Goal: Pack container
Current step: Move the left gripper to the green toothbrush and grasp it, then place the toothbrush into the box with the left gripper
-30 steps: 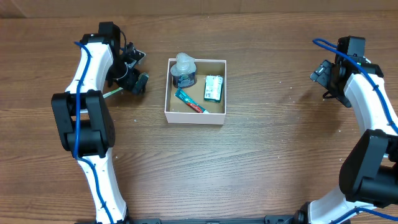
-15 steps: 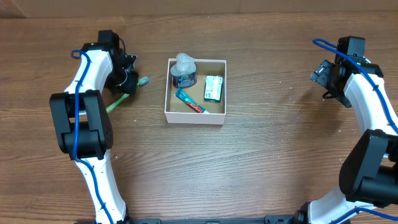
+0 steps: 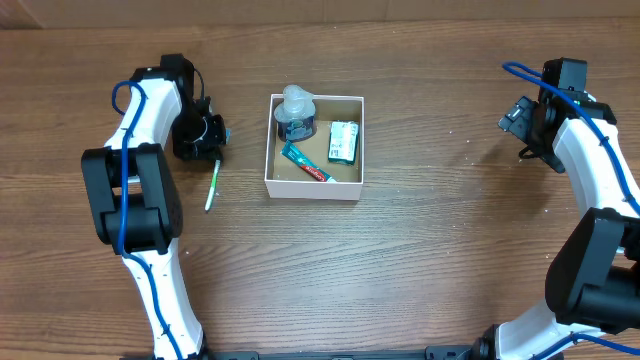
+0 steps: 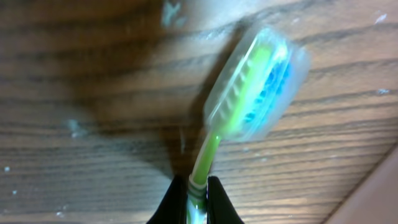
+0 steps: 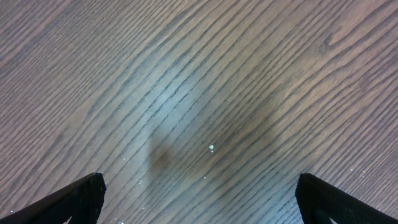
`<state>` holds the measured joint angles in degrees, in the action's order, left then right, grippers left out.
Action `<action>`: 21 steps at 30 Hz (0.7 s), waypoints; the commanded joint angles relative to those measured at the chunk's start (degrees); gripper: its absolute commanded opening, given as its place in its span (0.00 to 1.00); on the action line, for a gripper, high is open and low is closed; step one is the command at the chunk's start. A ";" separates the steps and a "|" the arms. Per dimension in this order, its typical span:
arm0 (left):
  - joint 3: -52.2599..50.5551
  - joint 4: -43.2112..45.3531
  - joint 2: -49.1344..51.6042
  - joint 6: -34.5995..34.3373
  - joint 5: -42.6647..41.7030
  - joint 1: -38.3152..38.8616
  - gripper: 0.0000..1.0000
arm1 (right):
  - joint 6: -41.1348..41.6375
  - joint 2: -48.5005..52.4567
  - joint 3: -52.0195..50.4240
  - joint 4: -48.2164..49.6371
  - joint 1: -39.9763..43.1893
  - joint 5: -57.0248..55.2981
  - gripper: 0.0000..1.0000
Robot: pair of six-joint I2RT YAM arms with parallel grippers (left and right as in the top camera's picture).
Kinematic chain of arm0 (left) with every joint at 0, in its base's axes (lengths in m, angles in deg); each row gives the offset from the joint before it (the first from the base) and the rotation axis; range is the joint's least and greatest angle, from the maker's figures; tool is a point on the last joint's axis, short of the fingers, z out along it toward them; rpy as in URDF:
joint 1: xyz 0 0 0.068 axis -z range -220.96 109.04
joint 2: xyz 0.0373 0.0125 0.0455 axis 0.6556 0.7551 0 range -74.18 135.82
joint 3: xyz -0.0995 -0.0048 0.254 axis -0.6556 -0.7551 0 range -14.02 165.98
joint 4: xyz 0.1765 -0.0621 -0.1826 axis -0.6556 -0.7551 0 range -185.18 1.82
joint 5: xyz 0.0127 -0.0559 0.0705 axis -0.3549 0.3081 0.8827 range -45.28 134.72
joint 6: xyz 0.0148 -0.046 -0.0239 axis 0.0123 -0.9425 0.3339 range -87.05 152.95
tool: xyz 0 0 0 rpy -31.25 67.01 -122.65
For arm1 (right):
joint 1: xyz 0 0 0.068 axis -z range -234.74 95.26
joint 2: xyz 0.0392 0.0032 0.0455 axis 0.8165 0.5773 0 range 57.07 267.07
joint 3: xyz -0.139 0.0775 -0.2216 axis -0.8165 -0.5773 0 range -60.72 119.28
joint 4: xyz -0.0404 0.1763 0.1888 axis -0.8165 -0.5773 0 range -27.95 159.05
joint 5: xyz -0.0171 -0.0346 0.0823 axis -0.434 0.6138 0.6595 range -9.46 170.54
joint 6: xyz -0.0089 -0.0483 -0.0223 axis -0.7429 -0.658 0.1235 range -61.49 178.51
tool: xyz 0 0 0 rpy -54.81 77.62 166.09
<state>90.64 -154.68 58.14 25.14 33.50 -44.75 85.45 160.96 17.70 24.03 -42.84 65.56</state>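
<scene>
The container (image 3: 313, 187) sits mid-table, a white-walled square box with a brown floor. It holds a clear-lidded round jar (image 3: 295, 113), a toothpaste tube (image 3: 306, 162) and a green pack (image 3: 343, 141). Left of the box, my left gripper (image 3: 210, 140) is shut on a green toothbrush (image 3: 212, 186), whose handle trails toward the table's front. In the left wrist view the black fingers (image 4: 216, 202) pinch the toothbrush neck (image 4: 205, 158), and its head under a clear cap (image 4: 255, 87) sticks out over the wood. My right gripper (image 3: 524, 125) is at the far right, open and holding nothing (image 5: 208, 202).
Bare wooden tabletop (image 3: 420, 250) surrounds the box. A strip of pale surface (image 4: 373, 199) shows at the lower right corner of the left wrist view. Blue cables run along both white arms.
My left gripper has shut on the toothbrush and shifted slightly. The toothbrush handle has swung from pointing left to pointing toward the table's front. The right arm has not moved.
</scene>
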 commanded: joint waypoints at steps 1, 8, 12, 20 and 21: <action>10.49 -5.55 1.07 0.72 -2.36 0.02 0.04 | -0.11 0.04 0.79 0.15 0.07 -0.22 1.00; 38.23 -23.06 1.07 6.51 -4.15 0.66 0.04 | -0.11 0.04 0.79 0.17 0.07 -0.22 1.00; 51.08 -30.32 0.20 13.07 -5.01 5.07 0.04 | -0.11 0.04 0.79 0.17 0.07 -0.22 1.00; 52.09 -30.32 -5.84 27.56 -2.84 23.91 0.04 | -0.11 0.04 0.79 0.15 0.07 -0.22 1.00; 51.58 -30.32 -5.84 29.86 -2.84 25.38 0.04 | -0.11 0.04 0.79 0.15 0.07 -0.22 1.00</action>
<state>141.45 -184.87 54.05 48.26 29.94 -22.48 85.45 160.96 17.70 23.99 -42.82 65.56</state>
